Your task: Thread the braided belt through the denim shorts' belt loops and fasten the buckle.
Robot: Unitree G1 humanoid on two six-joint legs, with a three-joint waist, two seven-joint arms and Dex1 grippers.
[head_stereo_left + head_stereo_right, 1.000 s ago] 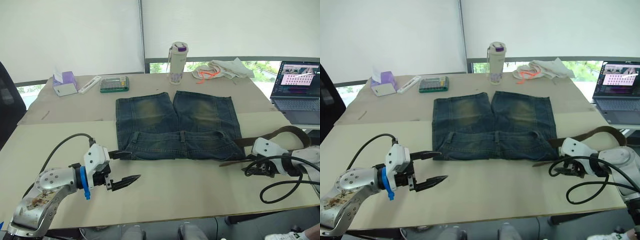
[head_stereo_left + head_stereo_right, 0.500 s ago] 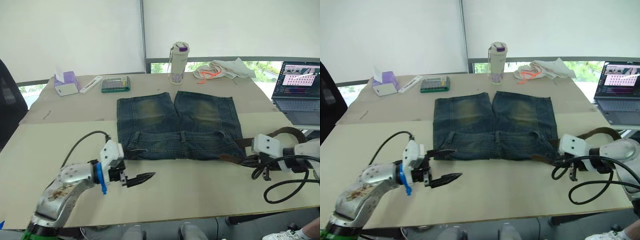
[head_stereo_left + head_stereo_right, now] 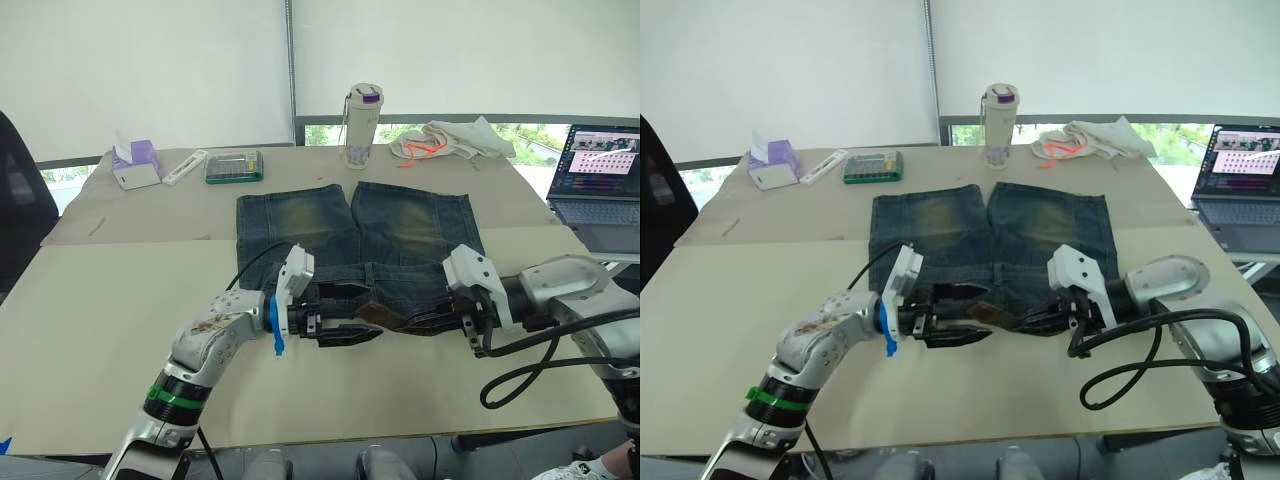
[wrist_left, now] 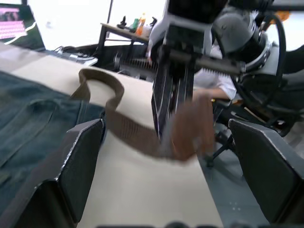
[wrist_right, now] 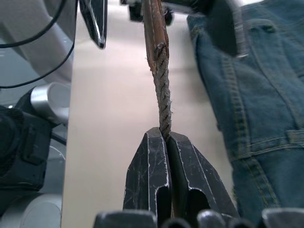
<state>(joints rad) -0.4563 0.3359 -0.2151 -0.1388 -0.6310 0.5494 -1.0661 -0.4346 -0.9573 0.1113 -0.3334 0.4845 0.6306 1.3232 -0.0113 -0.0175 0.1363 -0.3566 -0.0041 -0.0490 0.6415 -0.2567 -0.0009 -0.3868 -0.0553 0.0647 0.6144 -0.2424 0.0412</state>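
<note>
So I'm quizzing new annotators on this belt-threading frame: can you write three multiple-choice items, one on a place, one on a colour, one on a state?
1. Where does the water bottle stand?
A. on the table beyond the denim shorts
B. on the laptop
C. lying on the shorts

2. What colour is the bottle's lid?
A. red
B. purple
C. green

3. How do the right gripper's fingers stand?
A. wide open over the table
B. shut on the braided belt
C. shut on a trouser leg

Answers:
1. A: the head views show it upright at the far side of the table, past the legs of the shorts.
2. B: its cap is purple.
3. B: in the right wrist view the two black fingers meet around the brown braided strap.
</note>
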